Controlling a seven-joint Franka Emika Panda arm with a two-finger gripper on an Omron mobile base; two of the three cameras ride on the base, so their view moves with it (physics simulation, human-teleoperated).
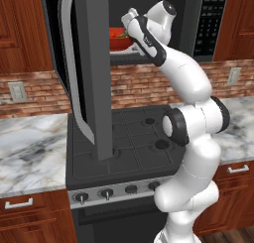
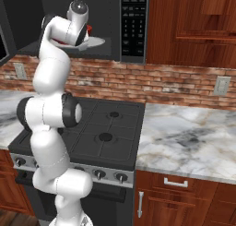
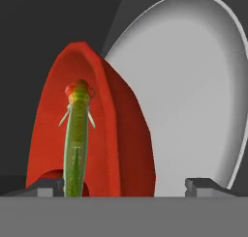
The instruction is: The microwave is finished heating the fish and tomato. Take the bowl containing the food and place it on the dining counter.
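Hand view shows the gripper (image 3: pixel 124 185) with its two tips spread wide, holding nothing. The red bowl (image 3: pixel 121 134) stands between them on the grey turntable plate (image 3: pixel 193 86), near its edge. The fish (image 3: pixel 76 144) lies inside, probably with the tomato (image 3: pixel 53 175) under it, though this part is poorly seen. The microwave (image 1: pixel 208 24) door (image 1: pixel 94 73) hangs open so the arm can reach in.

Bowl (image 3: pixel 116 134) smooth glossy red; worktop (image 2: pixel 184 137) veined marble; cabinets (image 2: pixel 184 17) wood.
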